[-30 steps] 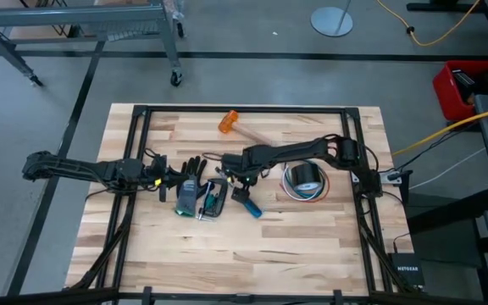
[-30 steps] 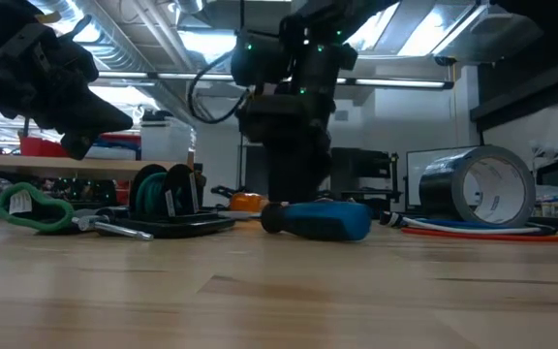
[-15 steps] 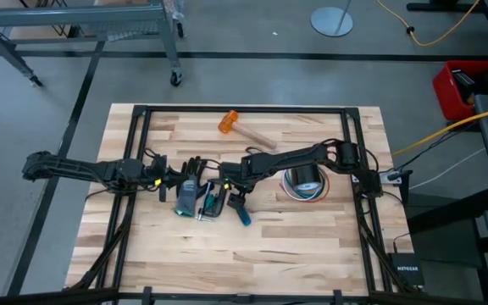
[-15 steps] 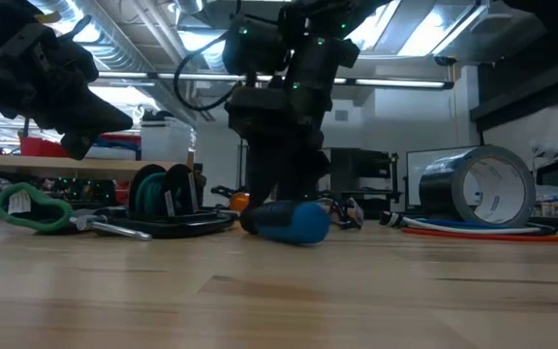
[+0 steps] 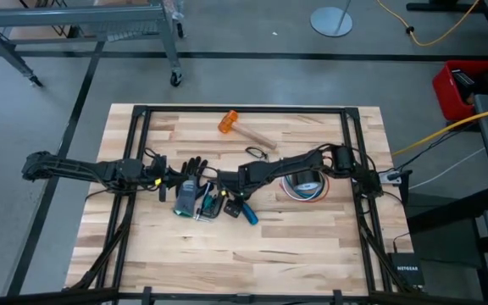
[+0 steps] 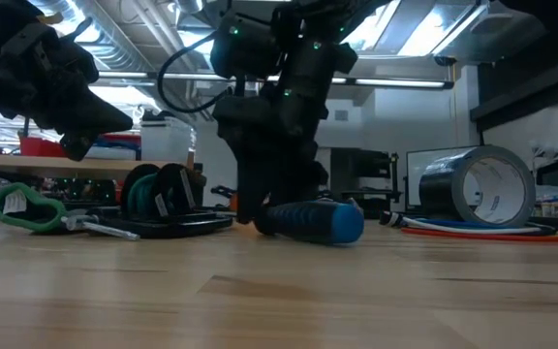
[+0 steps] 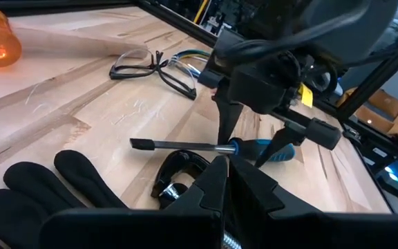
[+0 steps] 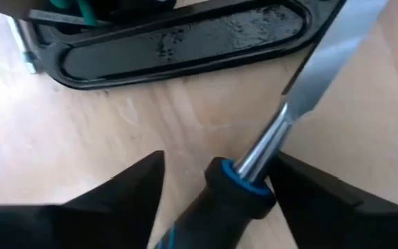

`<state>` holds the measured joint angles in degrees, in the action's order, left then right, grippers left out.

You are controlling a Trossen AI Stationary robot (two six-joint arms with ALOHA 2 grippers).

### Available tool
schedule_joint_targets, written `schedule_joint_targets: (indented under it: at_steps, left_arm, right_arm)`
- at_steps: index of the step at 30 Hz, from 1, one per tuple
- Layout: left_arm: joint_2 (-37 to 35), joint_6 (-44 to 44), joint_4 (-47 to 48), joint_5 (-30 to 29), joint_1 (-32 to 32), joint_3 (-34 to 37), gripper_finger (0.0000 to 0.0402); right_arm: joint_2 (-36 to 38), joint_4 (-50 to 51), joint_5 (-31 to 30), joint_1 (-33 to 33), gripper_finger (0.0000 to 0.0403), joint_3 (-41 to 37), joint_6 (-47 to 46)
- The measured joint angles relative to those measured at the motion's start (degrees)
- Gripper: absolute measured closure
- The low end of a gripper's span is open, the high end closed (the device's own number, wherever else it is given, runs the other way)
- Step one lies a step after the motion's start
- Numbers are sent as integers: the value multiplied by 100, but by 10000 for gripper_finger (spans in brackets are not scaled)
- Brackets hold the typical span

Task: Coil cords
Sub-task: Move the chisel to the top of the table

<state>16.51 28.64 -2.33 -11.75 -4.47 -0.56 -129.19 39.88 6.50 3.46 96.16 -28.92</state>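
Inspection of the wooden plank bench [image 5: 312, 246] found a black C-clamp [image 6: 177, 226] left of its centre. A black spool of teal-green wire [image 6: 158, 192] stood upright by it, dark rounded discs against the level view. The green cuff of a glove, tagged, lay just beside the clamp, nearer the left edge.

The right gripper [image 8: 216, 162] was down at the clamp's right side, its fingers spread wide to either side of a blue-handled screwdriver [image 5: 246, 209] with a bright steel shaft; it had hold of nothing. The left gripper [image 7: 228, 181] hung over black gloves [image 5: 189, 167] near the left edge, fingers pressed together, empty.

The overhead view showed an orange-headed mallet [image 5: 242, 127] with a wooden handle near the far edge, and red, white and blue wires [image 5: 302, 193] ringing a grey tape roll [image 6: 482, 189] towards the right edge. The left wrist view showed clear safety glasses [image 7: 154, 62]. The right wrist view alone showed the clamp's pebbled recessed surface.
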Motion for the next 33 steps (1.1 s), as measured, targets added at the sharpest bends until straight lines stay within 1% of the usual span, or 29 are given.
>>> schedule_joint_targets:
  at_steps: [2, 6, 7, 9, 16, 27, 31, 33]
  left_arm:
    - [0, -9, 0, 0, 0, 0, 392]
    - [0, 7, 0, 0, 0, 0, 392]
    - [0, 7, 0, 0, 0, 0, 392]
    - [0, 9, 0, -2, 0, 0, 392]
    - [0, -3, 0, 0, 0, 0, 392]
    - [2, 7, 0, 0, 0, 0, 392]
    - [2, 0, 0, 0, 0, 0, 392]
    - [2, 9, 0, 0, 0, 0, 392]
  right_arm:
    - [-6, 30, -99, 0, 186, 4, 124]
    - [-8, 86, -265, -12, 273, 2, 419]
    - [-4, 85, -307, -24, 277, 1, 497]
    - [3, 78, -351, -71, 277, -1, 701]
    - [5, 63, -95, -424, 277, -5, 1148]
    - [-6, -383, 39, -1276, 277, -18, 1415]
    - [-13, -655, -116, -1614, 277, -18, 1422]
    - [-19, -880, -373, -1798, 277, -18, 1427]
